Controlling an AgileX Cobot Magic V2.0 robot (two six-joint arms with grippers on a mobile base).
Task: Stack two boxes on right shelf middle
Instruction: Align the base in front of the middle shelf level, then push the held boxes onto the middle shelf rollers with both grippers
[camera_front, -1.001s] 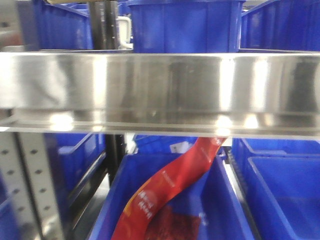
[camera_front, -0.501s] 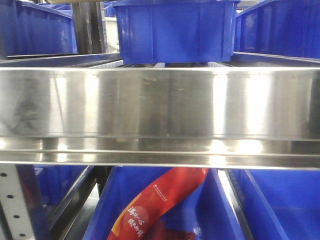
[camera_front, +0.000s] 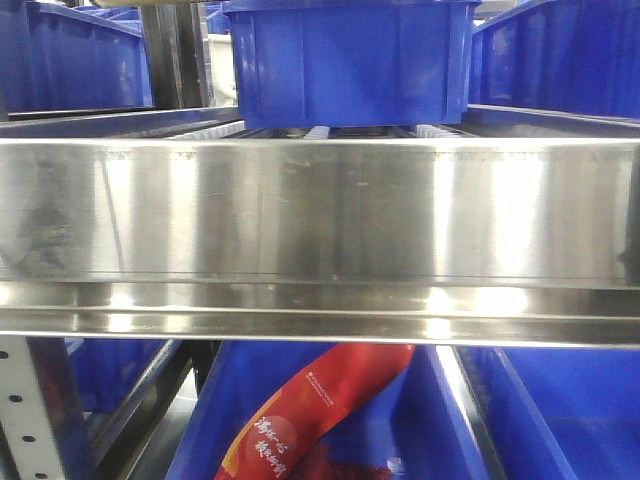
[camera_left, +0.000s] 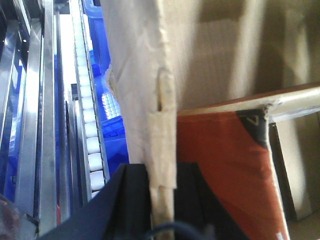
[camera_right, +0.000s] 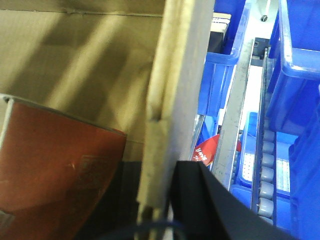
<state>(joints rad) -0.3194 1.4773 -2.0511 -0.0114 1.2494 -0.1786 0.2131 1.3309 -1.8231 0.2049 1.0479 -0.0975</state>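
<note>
Cardboard box (camera_left: 140, 60) wall pinched by left claw (camera_left: 162, 200) and right claw (camera_right: 159, 200)

Front view faces shelf (camera_front: 320, 210) closely; wrist views hug the box (camera_left: 140, 60).

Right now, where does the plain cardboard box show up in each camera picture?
Front view: just a sliver at the top left edge.
Left wrist view: the plain box runs as an edge-on wall down the centre.
Right wrist view: its wall fills the upper left, its edge down the centre.
Shared landmark: the blue bins, in all three.
</note>
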